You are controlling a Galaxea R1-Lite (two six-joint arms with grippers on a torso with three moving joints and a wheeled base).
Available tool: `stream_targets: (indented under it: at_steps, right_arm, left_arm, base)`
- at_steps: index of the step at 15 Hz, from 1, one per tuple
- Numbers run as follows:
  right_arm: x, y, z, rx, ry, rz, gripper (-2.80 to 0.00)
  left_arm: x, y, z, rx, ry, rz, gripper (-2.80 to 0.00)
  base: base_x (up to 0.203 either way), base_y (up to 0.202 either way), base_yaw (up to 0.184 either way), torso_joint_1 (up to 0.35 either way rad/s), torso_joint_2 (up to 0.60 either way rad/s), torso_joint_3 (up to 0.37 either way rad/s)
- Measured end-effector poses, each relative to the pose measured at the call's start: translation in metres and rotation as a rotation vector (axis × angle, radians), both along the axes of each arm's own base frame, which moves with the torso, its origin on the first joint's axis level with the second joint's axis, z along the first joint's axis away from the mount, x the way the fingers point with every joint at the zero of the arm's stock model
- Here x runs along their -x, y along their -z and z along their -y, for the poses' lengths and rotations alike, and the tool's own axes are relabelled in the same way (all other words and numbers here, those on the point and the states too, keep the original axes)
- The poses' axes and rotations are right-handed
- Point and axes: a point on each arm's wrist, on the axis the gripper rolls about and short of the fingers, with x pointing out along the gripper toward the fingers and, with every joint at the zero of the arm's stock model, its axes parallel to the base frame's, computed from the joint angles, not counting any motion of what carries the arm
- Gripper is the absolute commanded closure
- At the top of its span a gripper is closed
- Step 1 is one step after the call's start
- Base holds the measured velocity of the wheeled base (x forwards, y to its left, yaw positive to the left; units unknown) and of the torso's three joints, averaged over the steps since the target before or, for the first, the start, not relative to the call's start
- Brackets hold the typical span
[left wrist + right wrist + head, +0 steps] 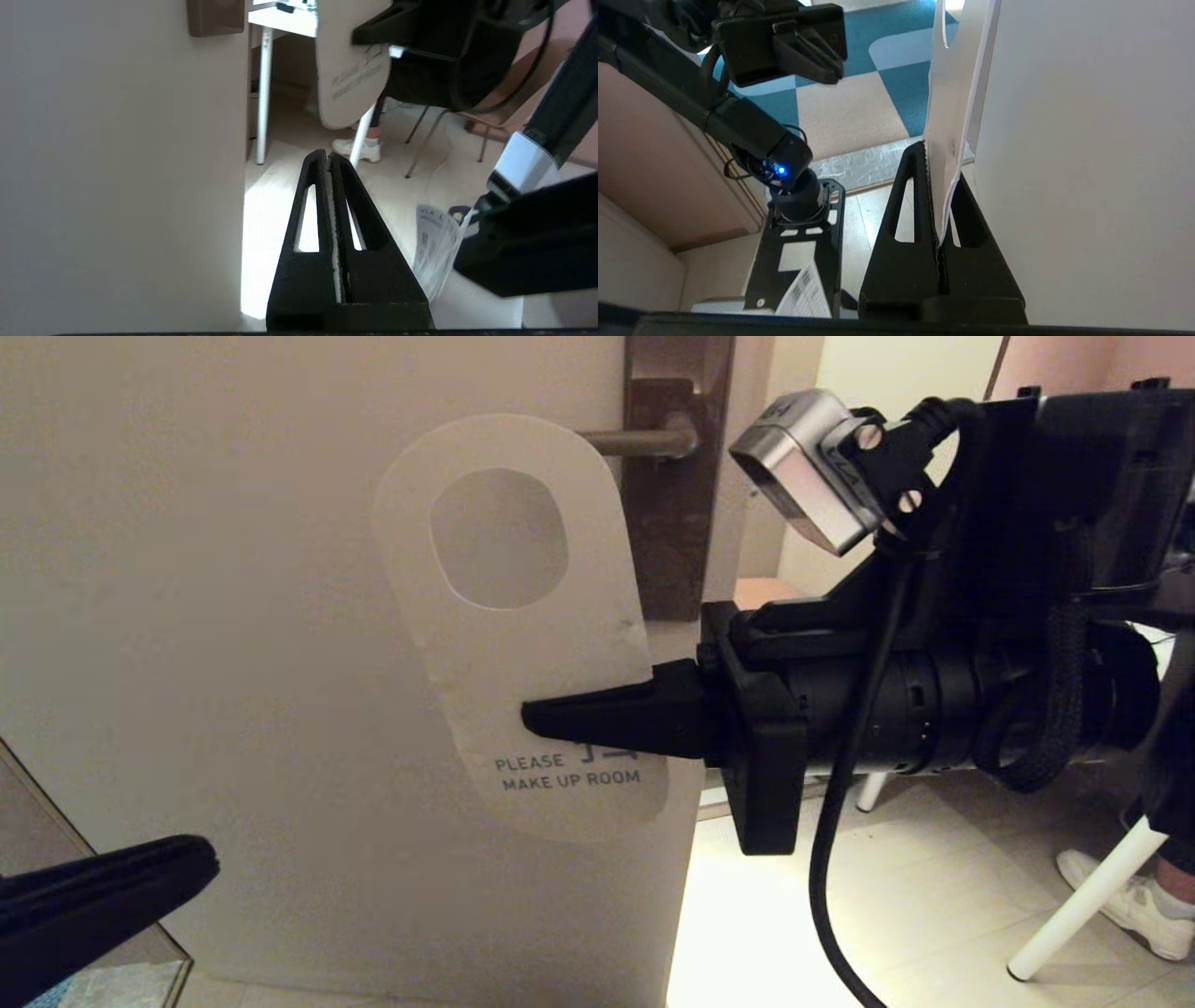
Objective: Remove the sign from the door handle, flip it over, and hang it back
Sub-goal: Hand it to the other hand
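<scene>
— What's lowest on the left?

— The left gripper (201, 859), down in the corner, well away from the door hardware. In the left wrist view its fingers (322, 196) are slightly apart with nothing between them.

— And moving across to the middle?

— The sign (523, 644) is off the lever, held flat in front of the pale door (187, 569), off-white side outward — "PLEASE MAKE UP ROOM" reads across its lower end. It leans a little, its big hole uppermost, left of and slightly below the lever's free end.

— Who holds it?

— The right gripper (537, 717), reaching in from the right, pinches the card just above the lettering; the right wrist view shows the card's edge clamped between its fingers (920, 196).

— Further right?

— The door handle (635, 441) sticks out leftward from its brown backplate (674, 513), bare of the card; the sign's upper edge passes in front of the lever's tip.
</scene>
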Motion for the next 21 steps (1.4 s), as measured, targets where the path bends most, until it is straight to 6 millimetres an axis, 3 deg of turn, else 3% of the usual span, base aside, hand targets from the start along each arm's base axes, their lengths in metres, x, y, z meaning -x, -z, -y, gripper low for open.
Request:
stream_targets:
  at_steps: [10,21]
  right_arm:
    - [-0.011,0.012,-0.011,0.015,-0.04,-0.024,0.0]
    - [-0.019,-0.004,-0.032,-0.133,-0.06,-0.075,0.0]
  left_arm:
    - [-0.026,0.008,0.023,0.025,0.111,-0.107,-2.8]
    - [-0.046,0.01,0.035,0.056,0.116,-0.123,-2.8]
  base:
    - [0.0,0.0,0.0,0.0,0.0,0.0]
    - [0.0,0.0,0.0,0.0,0.0,0.0]
